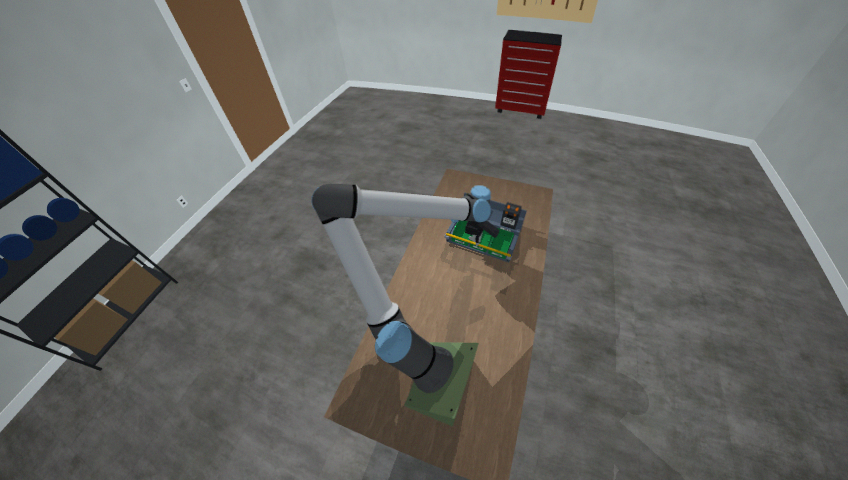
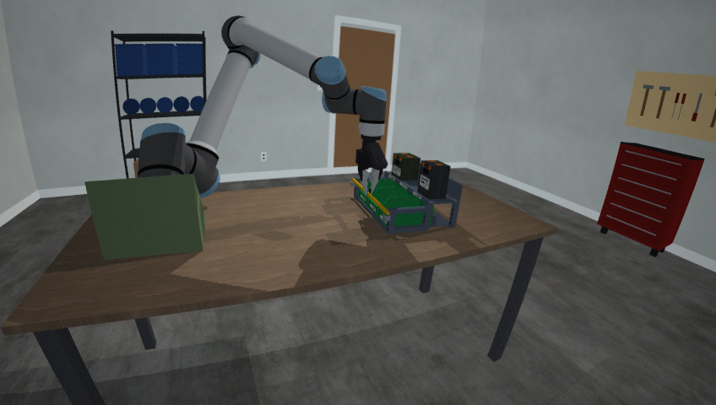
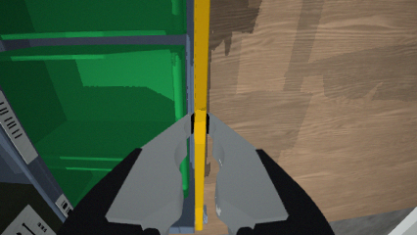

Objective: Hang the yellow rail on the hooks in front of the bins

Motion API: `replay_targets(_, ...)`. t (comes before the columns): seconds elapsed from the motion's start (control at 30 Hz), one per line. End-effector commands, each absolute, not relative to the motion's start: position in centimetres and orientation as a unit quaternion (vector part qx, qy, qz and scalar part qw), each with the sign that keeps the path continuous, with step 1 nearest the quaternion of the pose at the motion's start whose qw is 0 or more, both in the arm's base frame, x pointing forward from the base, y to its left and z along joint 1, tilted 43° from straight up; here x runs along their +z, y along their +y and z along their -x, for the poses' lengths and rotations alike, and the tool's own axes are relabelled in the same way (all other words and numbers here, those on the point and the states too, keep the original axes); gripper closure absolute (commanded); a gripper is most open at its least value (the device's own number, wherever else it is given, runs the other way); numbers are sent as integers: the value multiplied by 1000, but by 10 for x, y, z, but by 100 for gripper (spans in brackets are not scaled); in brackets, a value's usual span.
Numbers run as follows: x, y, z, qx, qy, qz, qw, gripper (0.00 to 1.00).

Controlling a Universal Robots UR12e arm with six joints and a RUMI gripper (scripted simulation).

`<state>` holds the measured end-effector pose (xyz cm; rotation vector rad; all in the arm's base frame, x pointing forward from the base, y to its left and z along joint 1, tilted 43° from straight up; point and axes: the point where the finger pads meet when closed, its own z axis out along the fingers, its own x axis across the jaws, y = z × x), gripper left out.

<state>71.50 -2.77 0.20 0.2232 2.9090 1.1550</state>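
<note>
Near the desk's far right end, the yellow rail runs along the front lip of the green bins, presumably so it can drop between the hook plates, which cannot be made out here. The gripper pinches the rail, its jaws nearly closed and pointing downward.

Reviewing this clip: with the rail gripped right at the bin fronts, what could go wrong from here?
The gripper pinches the thin yellow rail at one spot, so it may pivot in the fingers. It runs tight along the green bins, and its ends and the hooks are hidden; one end might land on a plate.
</note>
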Motion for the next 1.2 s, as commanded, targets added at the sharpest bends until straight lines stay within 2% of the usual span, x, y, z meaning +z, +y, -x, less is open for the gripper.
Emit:
replay_targets(0.0,2,-28,-716,368,927,-71,3,100)
replay_targets(1.17,-1,-25,-716,368,927,-71,3,100)
